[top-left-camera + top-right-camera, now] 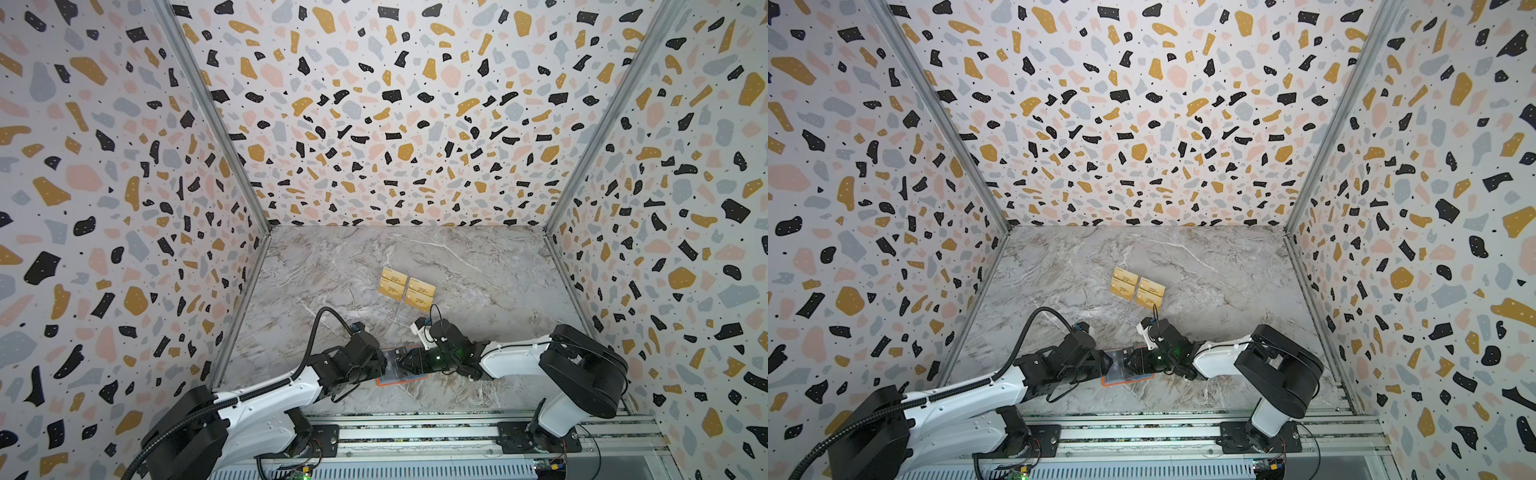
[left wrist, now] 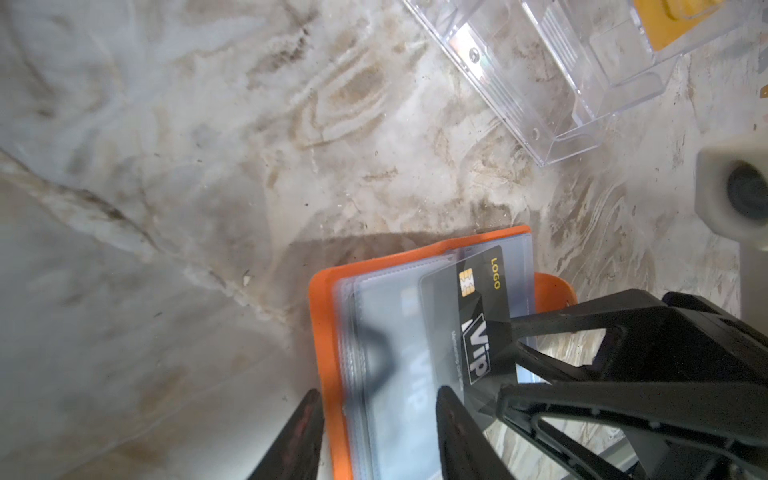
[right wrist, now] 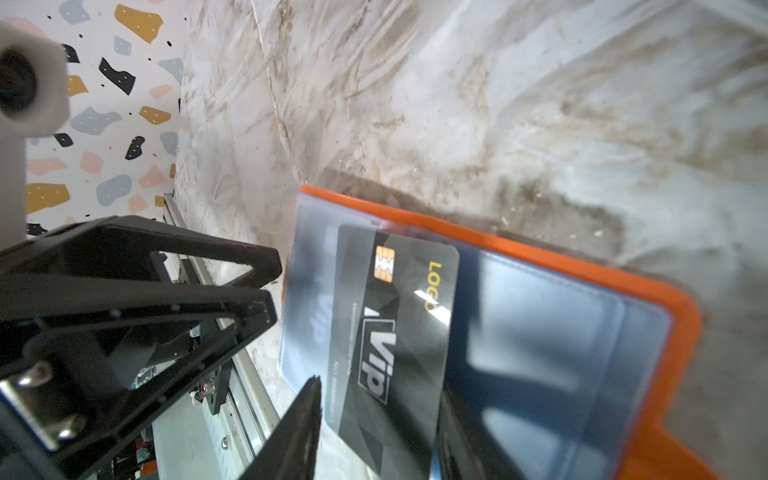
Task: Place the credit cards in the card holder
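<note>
The orange card holder (image 1: 402,379) (image 1: 1126,380) lies open on the marble near the front, its bluish clear sleeves up (image 2: 328,332) (image 3: 540,257). A black "Vip" credit card (image 2: 478,307) (image 3: 399,316) rests on the sleeves, one end under a sleeve's edge. A second Vip card shows blurred inside a sleeve (image 2: 411,386). My left gripper (image 2: 378,436) (image 1: 385,364) is open, its jaws astride the holder's orange edge and sleeves. My right gripper (image 3: 378,428) (image 1: 401,361) is open too, with the loose black card between its jaws. Both meet tip to tip over the holder.
A clear acrylic tiered stand (image 2: 561,75) with several gold-tan credit cards (image 1: 407,289) (image 1: 1137,288) sits behind the grippers at mid-table. Patterned walls close in the left, right and back. A metal rail (image 1: 415,428) runs along the front edge.
</note>
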Available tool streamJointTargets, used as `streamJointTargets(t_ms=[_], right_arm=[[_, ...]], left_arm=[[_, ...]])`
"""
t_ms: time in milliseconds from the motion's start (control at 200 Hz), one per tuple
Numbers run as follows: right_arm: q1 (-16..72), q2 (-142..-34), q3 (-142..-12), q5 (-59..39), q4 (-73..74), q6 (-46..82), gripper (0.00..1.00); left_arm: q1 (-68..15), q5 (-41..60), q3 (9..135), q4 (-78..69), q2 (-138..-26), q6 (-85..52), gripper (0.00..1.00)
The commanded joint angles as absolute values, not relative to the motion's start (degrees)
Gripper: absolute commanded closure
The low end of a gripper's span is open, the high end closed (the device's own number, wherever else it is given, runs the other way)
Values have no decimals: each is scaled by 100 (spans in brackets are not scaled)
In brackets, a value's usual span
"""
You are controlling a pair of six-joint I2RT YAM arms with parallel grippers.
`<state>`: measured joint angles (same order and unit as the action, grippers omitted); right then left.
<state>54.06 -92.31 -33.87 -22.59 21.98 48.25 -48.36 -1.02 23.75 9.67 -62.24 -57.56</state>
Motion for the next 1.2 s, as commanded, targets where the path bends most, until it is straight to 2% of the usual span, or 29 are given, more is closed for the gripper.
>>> streamJointTargets(t_ms=[0, 270, 596, 1191], right_arm=[[5514, -9163, -3578, -2193, 1649, 4572, 54], [5611, -9548, -3698, -2523, 2188, 4761, 54], [5772, -9709, -4149, -2321, 1762, 4437, 54], [6065, -10075, -4768, -2567, 1729, 4068, 55]], left_arm=[[-4793, -123, 2320, 784, -6274, -5617, 52], [-4677, 59, 2104, 507, -6416, -5555, 52], [-4513, 287, 1955, 291, -6351, -5450, 52], [-4434, 791, 1713, -323, -6368, -5476, 54]])
